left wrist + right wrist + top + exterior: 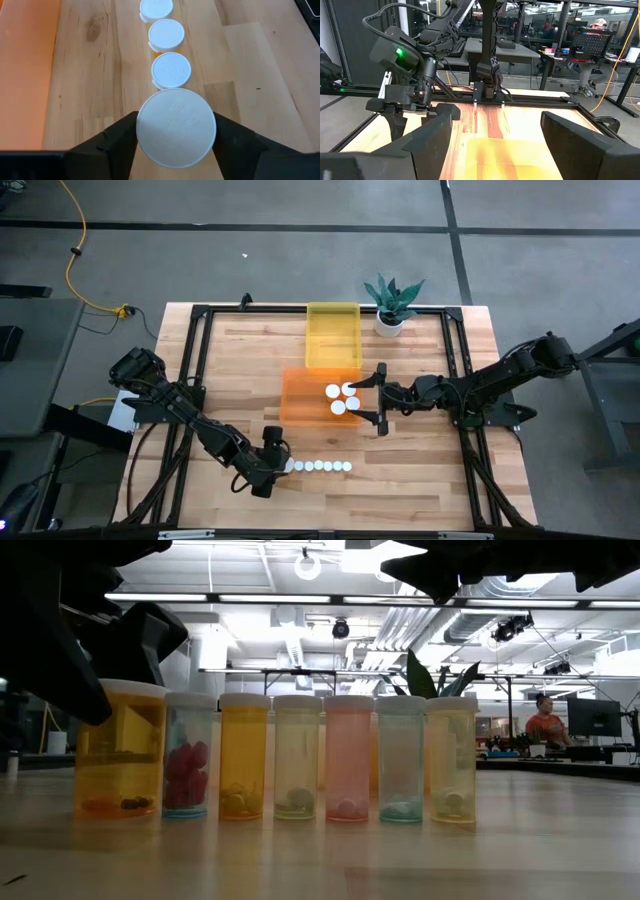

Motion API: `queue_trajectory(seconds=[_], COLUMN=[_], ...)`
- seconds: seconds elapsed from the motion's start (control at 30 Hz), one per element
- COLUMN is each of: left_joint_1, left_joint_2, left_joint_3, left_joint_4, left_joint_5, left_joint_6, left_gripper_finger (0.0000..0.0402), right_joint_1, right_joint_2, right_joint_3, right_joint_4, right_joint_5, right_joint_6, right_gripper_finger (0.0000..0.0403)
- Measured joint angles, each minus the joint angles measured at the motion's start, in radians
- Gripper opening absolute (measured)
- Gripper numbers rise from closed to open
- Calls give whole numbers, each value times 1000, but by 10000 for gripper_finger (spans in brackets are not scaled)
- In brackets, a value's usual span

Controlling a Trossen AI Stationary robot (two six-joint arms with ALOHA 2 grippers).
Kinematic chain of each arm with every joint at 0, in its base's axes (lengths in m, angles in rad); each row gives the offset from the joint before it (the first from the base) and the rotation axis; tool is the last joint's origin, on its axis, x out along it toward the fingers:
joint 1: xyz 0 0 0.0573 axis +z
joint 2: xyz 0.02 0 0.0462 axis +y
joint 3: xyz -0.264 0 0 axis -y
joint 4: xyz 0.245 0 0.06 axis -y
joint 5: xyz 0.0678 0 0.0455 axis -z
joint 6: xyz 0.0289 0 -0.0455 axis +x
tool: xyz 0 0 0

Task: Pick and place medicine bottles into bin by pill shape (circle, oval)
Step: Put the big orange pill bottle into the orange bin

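The wide amber white-capped medicine bottle ending the row is bracketed by the left gripper, apparently for lifting; the spread-fingered right gripper is held empty above the orange translucent plastic bin.

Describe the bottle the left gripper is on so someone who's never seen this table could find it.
Find the row of white-capped bottles along the wooden table's front edge. The one you want, the wide bottle, is at the end by the left gripper, between its fingers. It is broader than its neighbours, amber, with a bigger cap.

Bright, even overhead light; soft shadows
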Motion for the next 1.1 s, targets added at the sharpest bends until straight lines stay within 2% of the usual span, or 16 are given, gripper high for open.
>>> queue_trajectory(seconds=[0.23,0.43,0.5,0.57,0.67,0.73,0.8,0.9,1.1], left_joint_1=[0,0,2,10,51,106,183,304,482], left_joint_2=[-41,-160,-217,-276,-345,-370,-378,-355,-199], left_joint_3=[0,0,12,31,58,67,70,70,69], left_joint_4=[-46,-160,-237,-302,-299,-243,-172,-94,-36], left_joint_5=[-4,-37,-104,-221,-393,-431,-397,-277,-82], left_joint_6=[-2,17,41,80,201,278,332,367,309], left_gripper_finger=[199,199,199,199,199,199,199,199,199], right_joint_1=[0,0,0,0,0,0,0,0,0], right_joint_2=[0,0,0,0,0,0,0,0,0], right_joint_3=[0,0,0,0,0,0,0,0,0], right_joint_4=[-1,-9,-9,-9,-5,-4,0,0,-2], right_joint_5=[0,0,0,0,0,0,1,4,5], right_joint_6=[0,7,7,7,7,2,1,0,0], right_gripper_finger=[298,298,298,298,298,298,298,298,298])
